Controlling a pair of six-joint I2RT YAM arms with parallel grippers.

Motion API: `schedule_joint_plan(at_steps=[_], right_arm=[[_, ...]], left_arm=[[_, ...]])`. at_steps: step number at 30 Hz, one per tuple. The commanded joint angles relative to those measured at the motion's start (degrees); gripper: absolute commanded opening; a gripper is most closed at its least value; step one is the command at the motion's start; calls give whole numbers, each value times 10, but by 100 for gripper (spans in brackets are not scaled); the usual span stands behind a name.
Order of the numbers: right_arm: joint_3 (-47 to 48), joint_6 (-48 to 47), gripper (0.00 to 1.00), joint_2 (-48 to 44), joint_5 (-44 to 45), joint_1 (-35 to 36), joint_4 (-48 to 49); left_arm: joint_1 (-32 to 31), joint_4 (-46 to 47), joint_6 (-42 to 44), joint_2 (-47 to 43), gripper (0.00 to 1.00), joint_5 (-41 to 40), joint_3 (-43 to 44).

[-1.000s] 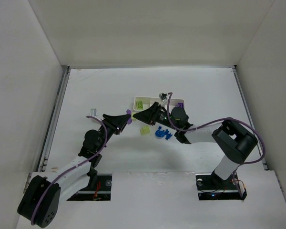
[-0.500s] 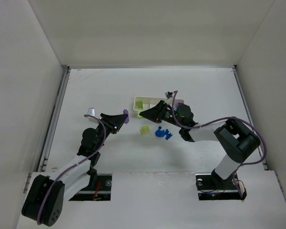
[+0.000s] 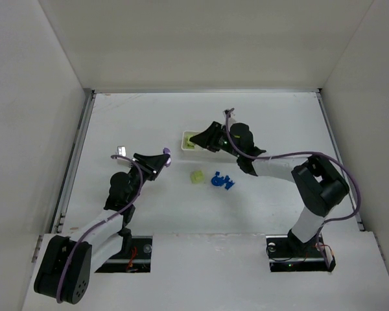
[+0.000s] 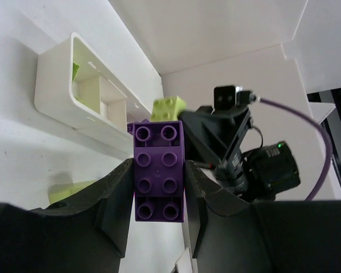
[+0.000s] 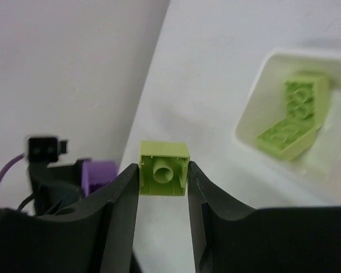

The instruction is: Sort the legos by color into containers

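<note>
Top external: the left tool [image 3: 163, 157] is clamped on a purple brick [image 3: 166, 152], well apart from the white tray [image 3: 187, 137]. The right tool [image 3: 198, 142] hangs over the tray's left end. A loose lime brick [image 3: 196, 176] and a blue brick cluster [image 3: 222, 181] lie unsorted on the worktop [image 3: 279, 123].

Left wrist: the purple brick sits upright between the fingers.

Right wrist: the tool is clamped on the held lime brick [image 5: 164, 169]. Two sorted lime bricks [image 5: 294, 116] lie in the end compartment. Sorting appears to be at an early stage.

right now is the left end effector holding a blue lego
No, the left wrist view shows the left end effector closed on a purple lego, not a blue one.
</note>
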Motion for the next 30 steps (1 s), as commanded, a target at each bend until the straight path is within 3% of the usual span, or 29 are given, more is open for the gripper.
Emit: schedule_joint_plan(at_steps=[1,4,10,19,23,27,30], right_arm=[[67,-109,40,23,93,-2,-123],[110,-147,40,48,134,-2,-173],[149,-146,42,83,129,-2,-187],[160,-134,65,77,124,-1,-188],[124,-139,66,19,131,-1,-177],[37,-143,57,-78,163,-21,-143],[-39,-153,35,-168,204,-50,-143]], left_arm=[[-4,39,29,3,24,13,7],[-7,38,40,3,24,12,7],[-11,38,51,11,24,12,13],[-32,33,60,19,24,4,24],[-52,31,65,23,24,-2,39],[-99,31,80,48,24,-30,67],[-151,31,106,93,24,-50,105]])
